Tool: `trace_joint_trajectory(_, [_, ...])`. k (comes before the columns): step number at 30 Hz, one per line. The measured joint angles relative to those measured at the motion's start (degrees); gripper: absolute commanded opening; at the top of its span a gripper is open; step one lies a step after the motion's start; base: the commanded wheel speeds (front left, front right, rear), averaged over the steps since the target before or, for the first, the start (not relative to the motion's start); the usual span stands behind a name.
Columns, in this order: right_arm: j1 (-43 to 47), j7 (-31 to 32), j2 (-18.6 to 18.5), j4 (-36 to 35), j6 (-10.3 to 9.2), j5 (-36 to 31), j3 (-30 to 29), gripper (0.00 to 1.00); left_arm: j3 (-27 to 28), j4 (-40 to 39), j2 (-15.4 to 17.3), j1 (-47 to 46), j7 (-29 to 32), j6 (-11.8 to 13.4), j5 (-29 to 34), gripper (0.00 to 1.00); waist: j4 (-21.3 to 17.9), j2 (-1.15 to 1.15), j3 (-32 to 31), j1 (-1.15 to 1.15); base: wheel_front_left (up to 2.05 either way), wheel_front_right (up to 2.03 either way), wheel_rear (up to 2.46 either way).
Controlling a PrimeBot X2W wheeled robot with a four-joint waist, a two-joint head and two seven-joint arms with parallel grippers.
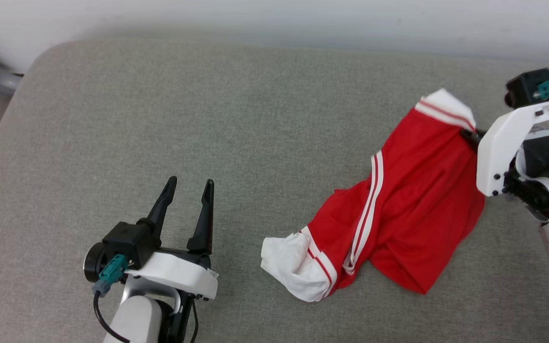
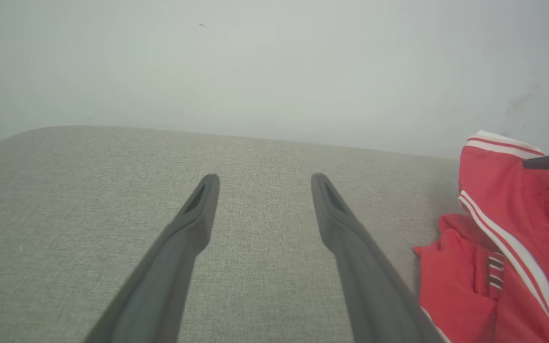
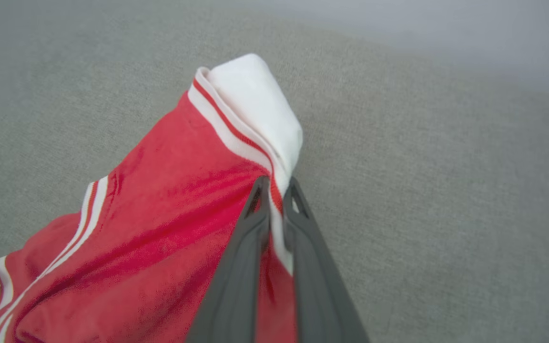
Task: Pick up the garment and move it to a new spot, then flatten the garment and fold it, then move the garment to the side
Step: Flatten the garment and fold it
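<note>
Pinching the garment (image 3: 169, 228) at the seam where a white sleeve meets the red body, the right gripper (image 3: 277, 183) has its two dark fingers pressed together, with a fold of striped trim and red cloth caught between them. In the head view this grip sits at the far right of the grey cushion (image 1: 208, 119), and the shirt runs from the held corner down and leftward in a crumpled red band crossed by white stripes. Its other white sleeve (image 1: 293, 267) lies bunched on the cushion near the lower middle. The left wrist view shows the held end standing higher than the rest, with one finger of the right gripper poking in at that view's right edge. The lower folds rest on the fabric surface. The left gripper (image 1: 191, 181) is released, with its fingers spread wide and nothing between them. It hovers over bare cushion at the lower left, beside the shirt but apart from it. A pale wall (image 1: 274, 19) runs behind the cushion's far edge.
</note>
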Motion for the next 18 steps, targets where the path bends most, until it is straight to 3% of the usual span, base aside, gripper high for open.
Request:
trace_joint_trajectory(4, [1.85, -5.2, -0.11, -3.6, -0.01, -1.18, -4.34, 0.0, 0.18, 0.21, -0.02, 1.13, 0.0, 0.0, 0.22, 1.0, -0.73, 0.0, -2.34, 0.0, 0.0, 0.0, 0.0])
trace_joint_trajectory(9, [13.7, -8.18, 1.31, -8.96, 0.0, -4.49, -13.59, 0.0, 0.1, 0.58, -0.04, 3.2, 0.0, 0.08, 0.53, 1.0, -1.62, 0.0, -5.46, 0.0, 0.0, 0.0, 0.0])
trace_joint_trajectory(12, [22.53, -9.51, 4.57, -12.66, -0.02, -5.83, -19.64, 0.0, 0.12, 0.7, -0.05, 4.39, 0.0, 0.24, 0.54, 1.0, -2.22, 0.0, -7.04, -0.01, 0.0, 0.0, 0.0])
trace_joint_trajectory(18, [38.97, -10.51, 14.59, -17.5, -0.02, -8.22, -28.31, 0.0, -0.01, 1.27, -0.04, 6.2, 0.0, 0.47, 0.55, 1.0, -3.16, 0.0, -9.66, -0.01, 0.0, 0.0, 0.0])
